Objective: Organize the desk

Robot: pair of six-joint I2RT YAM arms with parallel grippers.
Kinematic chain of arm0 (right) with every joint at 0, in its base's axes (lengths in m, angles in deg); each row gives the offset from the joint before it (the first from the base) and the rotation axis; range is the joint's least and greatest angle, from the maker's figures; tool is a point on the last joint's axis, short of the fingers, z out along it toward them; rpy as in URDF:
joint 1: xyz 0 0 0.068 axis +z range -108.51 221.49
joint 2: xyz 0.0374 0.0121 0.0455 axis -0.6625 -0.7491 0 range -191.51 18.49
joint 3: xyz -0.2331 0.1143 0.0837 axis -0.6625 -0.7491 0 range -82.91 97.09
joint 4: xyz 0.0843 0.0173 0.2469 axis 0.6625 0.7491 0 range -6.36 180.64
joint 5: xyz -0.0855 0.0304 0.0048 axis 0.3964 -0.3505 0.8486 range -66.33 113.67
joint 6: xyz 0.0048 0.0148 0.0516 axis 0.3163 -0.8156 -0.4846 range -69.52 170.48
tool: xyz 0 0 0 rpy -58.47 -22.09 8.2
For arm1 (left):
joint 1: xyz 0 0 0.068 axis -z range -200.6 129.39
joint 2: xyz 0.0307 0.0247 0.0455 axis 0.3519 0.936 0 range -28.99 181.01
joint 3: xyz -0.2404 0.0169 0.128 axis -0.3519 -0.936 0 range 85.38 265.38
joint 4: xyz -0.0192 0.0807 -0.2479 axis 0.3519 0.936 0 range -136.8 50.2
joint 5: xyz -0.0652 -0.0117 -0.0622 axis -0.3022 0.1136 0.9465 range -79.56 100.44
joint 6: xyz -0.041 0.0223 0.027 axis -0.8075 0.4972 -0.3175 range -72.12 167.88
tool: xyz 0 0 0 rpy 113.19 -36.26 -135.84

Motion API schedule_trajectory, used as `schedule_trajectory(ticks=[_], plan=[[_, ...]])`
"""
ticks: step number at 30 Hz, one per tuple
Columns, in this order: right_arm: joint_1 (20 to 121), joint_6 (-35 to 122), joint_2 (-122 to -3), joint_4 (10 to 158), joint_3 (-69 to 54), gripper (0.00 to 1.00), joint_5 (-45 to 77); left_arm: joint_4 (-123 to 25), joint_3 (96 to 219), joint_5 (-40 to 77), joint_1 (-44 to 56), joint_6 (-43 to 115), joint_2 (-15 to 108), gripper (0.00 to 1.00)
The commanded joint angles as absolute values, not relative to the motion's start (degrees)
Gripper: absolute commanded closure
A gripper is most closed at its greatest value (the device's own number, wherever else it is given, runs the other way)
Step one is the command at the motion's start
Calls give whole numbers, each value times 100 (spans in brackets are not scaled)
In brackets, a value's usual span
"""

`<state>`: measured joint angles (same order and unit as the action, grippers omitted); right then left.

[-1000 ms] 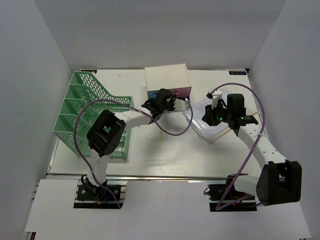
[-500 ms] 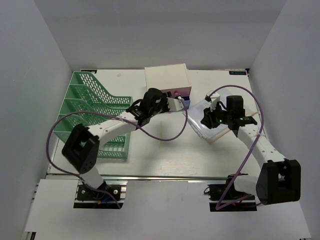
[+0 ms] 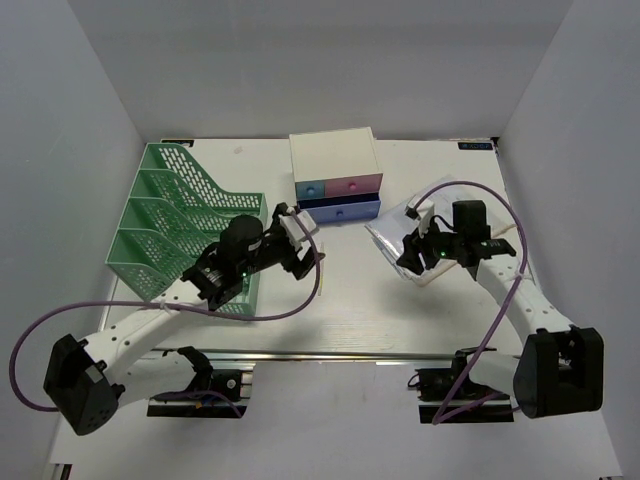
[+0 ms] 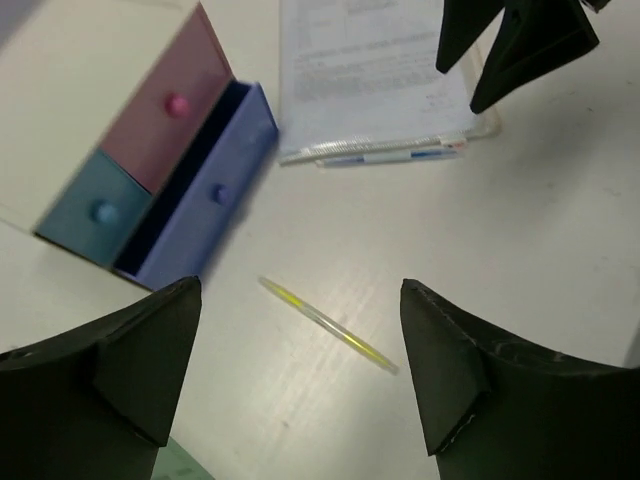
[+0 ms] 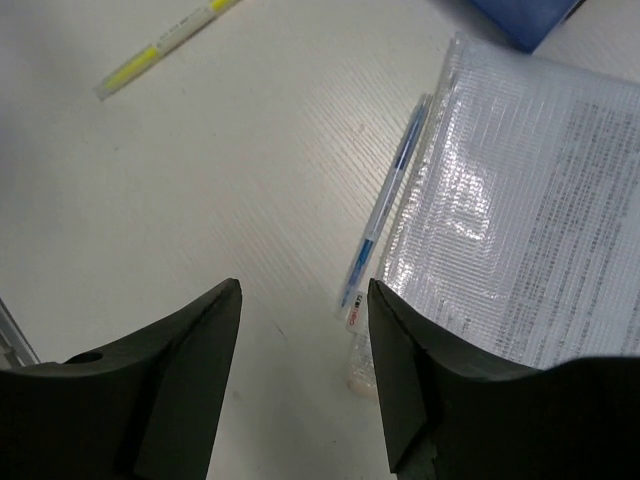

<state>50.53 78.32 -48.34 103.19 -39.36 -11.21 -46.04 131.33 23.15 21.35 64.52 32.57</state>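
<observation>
The desk [image 3: 330,310] is an off-white tabletop. My left gripper [image 3: 303,240] hangs open above it, near the rack's right end. In the left wrist view its jaws [image 4: 300,288] are wide apart and empty, with a yellow pen [image 4: 328,326] on the desk below them. My right gripper [image 3: 408,255] is open and empty [image 5: 305,290] at the near left corner of a clear sleeve of papers [image 5: 530,200]. A blue pen [image 5: 385,205] lies along that sleeve's edge.
A white drawer box [image 3: 335,160] stands at the back centre, its blue drawer [image 4: 205,215] pulled partly out and its pink [image 4: 170,105] and teal [image 4: 95,210] drawers shut. A green mesh file rack [image 3: 180,225] fills the left side. Grey walls enclose the desk.
My left gripper has drawn back from the drawer box toward the near left and opened wide. My right gripper has opened wider and moved slightly nearer over the sleeve's corner.
</observation>
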Motion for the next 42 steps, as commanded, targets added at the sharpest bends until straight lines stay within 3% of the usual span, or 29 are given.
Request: schedule_trajectory(ticks=[1, 4, 29, 31, 38, 42], plan=[[5054, 8133, -5058, 10859, -3554, 40, -850, -4171, 12810, 2257, 2106, 5570, 2972, 9], [5046, 8063, -5470, 11114, -3106, 38, -613, -4249, 12564, 2160, 2106, 5447, 2718, 2], [5563, 7008, -7062, 10430, -1804, 36, 635, -4267, 12317, 1580, 2053, 5526, 2348, 2], [5704, 6999, -7220, 10438, -1717, 38, 837, -4249, 12326, 1580, 2053, 5552, 2365, 2], [6126, 7087, -7687, 10517, -1751, 66, 1232, -4258, 12326, 1580, 2053, 5587, 2330, 2], [6232, 7140, -7766, 10561, -1848, 74, 1312, -4258, 12317, 1607, 2053, 5588, 2339, 2]])
